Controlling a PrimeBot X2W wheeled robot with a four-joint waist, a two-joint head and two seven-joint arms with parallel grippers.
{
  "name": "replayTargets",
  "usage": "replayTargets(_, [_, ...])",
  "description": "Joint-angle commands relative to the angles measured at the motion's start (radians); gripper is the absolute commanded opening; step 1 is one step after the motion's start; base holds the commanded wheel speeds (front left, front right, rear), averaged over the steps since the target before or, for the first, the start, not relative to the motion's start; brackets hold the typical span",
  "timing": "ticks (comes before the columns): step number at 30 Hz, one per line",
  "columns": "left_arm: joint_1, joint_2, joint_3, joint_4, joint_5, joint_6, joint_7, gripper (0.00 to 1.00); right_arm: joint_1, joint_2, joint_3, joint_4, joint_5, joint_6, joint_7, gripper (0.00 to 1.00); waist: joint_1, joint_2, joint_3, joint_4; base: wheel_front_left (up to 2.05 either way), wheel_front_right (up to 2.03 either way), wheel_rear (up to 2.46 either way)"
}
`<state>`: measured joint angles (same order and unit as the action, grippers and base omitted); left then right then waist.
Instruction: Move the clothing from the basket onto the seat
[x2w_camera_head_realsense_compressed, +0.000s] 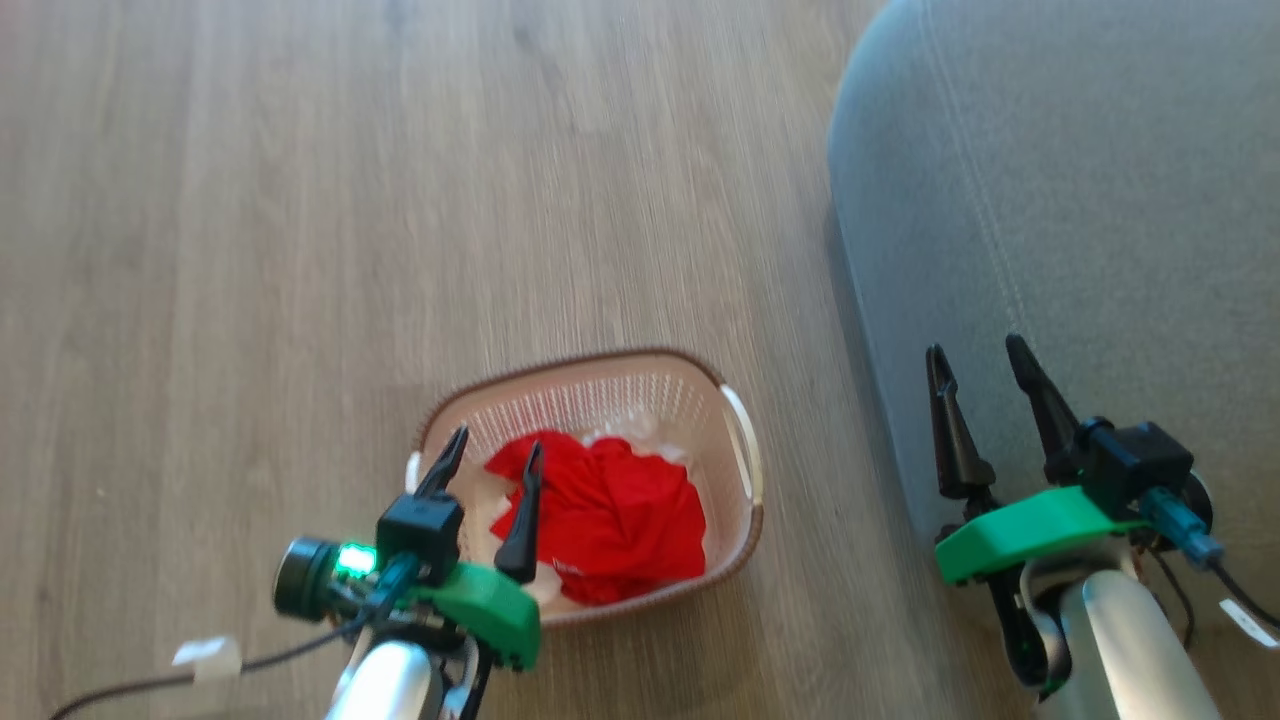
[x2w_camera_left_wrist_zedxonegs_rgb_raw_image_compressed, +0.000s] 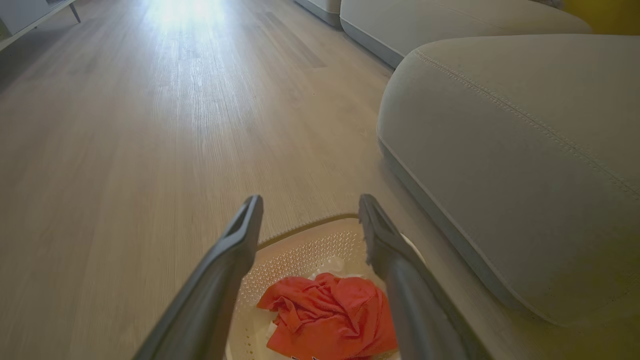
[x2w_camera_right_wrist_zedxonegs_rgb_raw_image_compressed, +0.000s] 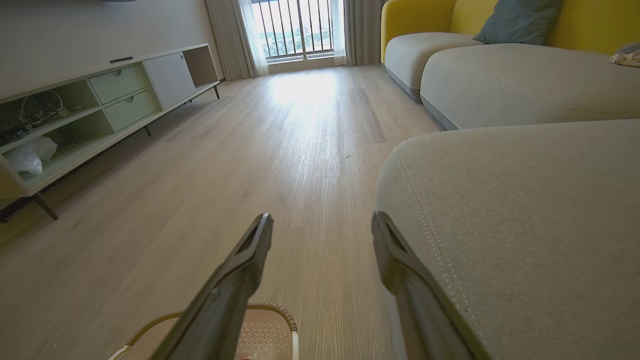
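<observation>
The cream basket (x2w_camera_head_realsense_compressed: 650, 385) with a brown rim stands on the wooden floor, left of the grey seat (x2w_camera_head_realsense_compressed: 1080, 200). Crumpled red clothing (x2w_camera_head_realsense_compressed: 610, 510) lies inside it, with some white showing around it. My left gripper (x2w_camera_head_realsense_compressed: 497, 448) hangs open above the basket's near left part, nothing between its fingers. In the left wrist view the clothing (x2w_camera_left_wrist_zedxonegs_rgb_raw_image_compressed: 330, 315) lies below the open left gripper (x2w_camera_left_wrist_zedxonegs_rgb_raw_image_compressed: 310, 206), with the basket (x2w_camera_left_wrist_zedxonegs_rgb_raw_image_compressed: 310, 245) wall beyond. My right gripper (x2w_camera_head_realsense_compressed: 980, 352) is open over the seat's near edge. The right wrist view shows the right gripper (x2w_camera_right_wrist_zedxonegs_rgb_raw_image_compressed: 322, 222) open, the seat (x2w_camera_right_wrist_zedxonegs_rgb_raw_image_compressed: 525, 225) at right and the basket (x2w_camera_right_wrist_zedxonegs_rgb_raw_image_compressed: 265, 330) rim at bottom.
Bare wooden floor (x2w_camera_head_realsense_compressed: 350, 220) spreads left of and beyond the basket. A low TV cabinet (x2w_camera_right_wrist_zedxonegs_rgb_raw_image_compressed: 100, 105) lines the far left wall, and more sofa sections (x2w_camera_right_wrist_zedxonegs_rgb_raw_image_compressed: 500, 80) with yellow backs and a blue cushion stand beyond the seat.
</observation>
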<state>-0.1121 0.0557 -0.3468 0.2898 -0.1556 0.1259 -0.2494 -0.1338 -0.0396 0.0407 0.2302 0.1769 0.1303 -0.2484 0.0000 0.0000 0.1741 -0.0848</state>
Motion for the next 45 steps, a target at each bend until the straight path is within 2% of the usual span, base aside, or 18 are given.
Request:
replayTargets(1, [-0.065,-0.005,0.022,-0.008,0.013,-0.005,-0.012,1.0,-0.04,-0.011,0.019,-0.038,-0.012,0.0,-0.013,1.0,0.0,0.0,0.077,-0.022,0.0,0.0,0.0])
replayTargets(14, [-0.301,-0.005,-0.06,0.28,0.133,-0.079,-0.012,1.0,-0.096,-0.011,-0.004,-0.075,-0.025,0.0,-0.013,1.0,0.0,0.0,0.395,-0.089,0.0,0.0,0.0])
replayTargets(23, [-0.503,0.012,-0.138,0.524,0.199,-0.14,-0.012,1.0,-0.131,-0.011,0.025,-0.111,-0.017,0.0,-0.013,1.0,0.0,0.0,0.571,-0.135,0.0,0.0,0.0])
replayTargets(36, [-0.71,0.065,-0.266,0.773,0.298,-0.156,-0.012,1.0,-0.165,-0.011,0.059,-0.148,0.036,0.0,-0.013,1.0,0.0,0.0,0.708,-0.207,0.0,0.0,0.0])
replayTargets(45, [-0.823,0.05,-0.311,0.938,0.318,-0.131,-0.01,1.0,-0.15,-0.011,0.07,-0.164,0.046,0.0,-0.013,1.0,0.0,0.0,0.75,-0.214,0.0,0.0,0.0])
